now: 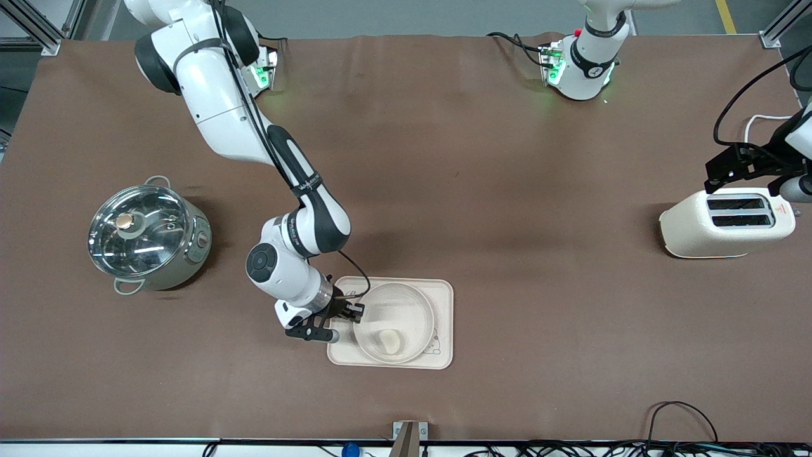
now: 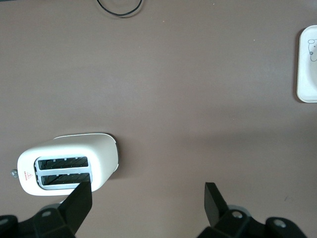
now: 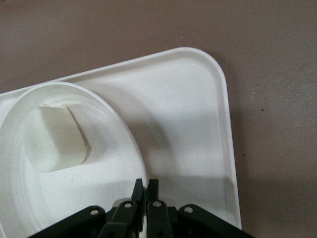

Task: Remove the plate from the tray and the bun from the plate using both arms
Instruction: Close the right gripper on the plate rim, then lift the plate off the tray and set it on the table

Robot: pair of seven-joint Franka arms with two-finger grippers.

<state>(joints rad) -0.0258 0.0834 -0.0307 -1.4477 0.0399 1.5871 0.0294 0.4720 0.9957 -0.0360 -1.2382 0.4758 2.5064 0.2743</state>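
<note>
Right gripper (image 1: 347, 315): fingers pinched on the rim of the plate (image 1: 415, 298).
Plate: on the tray (image 1: 445, 317), the bun (image 1: 391, 343) inside.
Left gripper (image 2: 147, 198): fingers spread, over the toaster (image 1: 723, 223).
Pot (image 1: 147, 237): toward the right arm's end.

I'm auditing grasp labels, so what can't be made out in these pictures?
- Front view: right gripper fingertips, hidden by its own wrist at the plate rim.
- Right wrist view: plate cut off by the edge.
- Front view: left gripper, partly cut off above the toaster.

Right hand (image 3: 146, 187) low, fingers pinched together; left hand (image 2: 148, 196) raised, fingers spread wide
</note>
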